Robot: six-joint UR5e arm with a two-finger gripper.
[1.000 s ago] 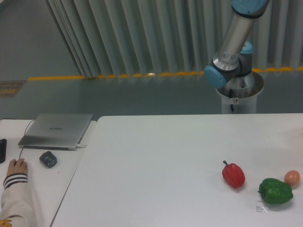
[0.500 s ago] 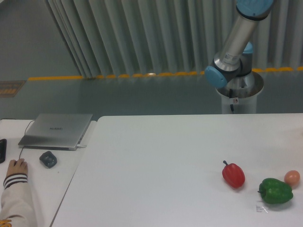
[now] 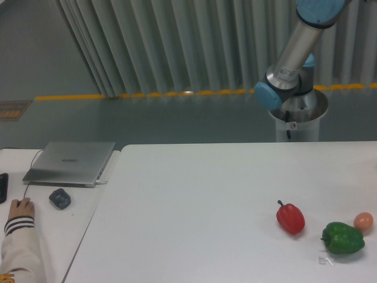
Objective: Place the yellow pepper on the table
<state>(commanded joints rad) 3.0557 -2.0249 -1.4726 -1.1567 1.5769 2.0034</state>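
Camera view, fixed, facing the table. Claw: out of frame, so its state cannot be told. Only part of the arm (image 3: 294, 56) shows at upper right, a silver link with blue joint caps rising from a white pedestal base (image 3: 298, 118) behind the far edge of the table (image 3: 194, 200) and leaving the frame at the top.

Yellow pepper: not seen anywhere in frame.

On the table, near the right front: red pepper (image 3: 290, 217), stem pointing up-left; green pepper (image 3: 343, 238) to its right and slightly nearer the camera, apart from it; a small orange-pink round item (image 3: 363, 221) just behind the green pepper at the right edge, contact unclear.

Left: a narrower white desk (image 3: 70, 230) beside the table carries a closed grey laptop (image 3: 70, 162), a dark mouse (image 3: 59, 198) in front of it, and a person's hand (image 3: 19, 208) in a striped cuff resting at the frame's left edge.
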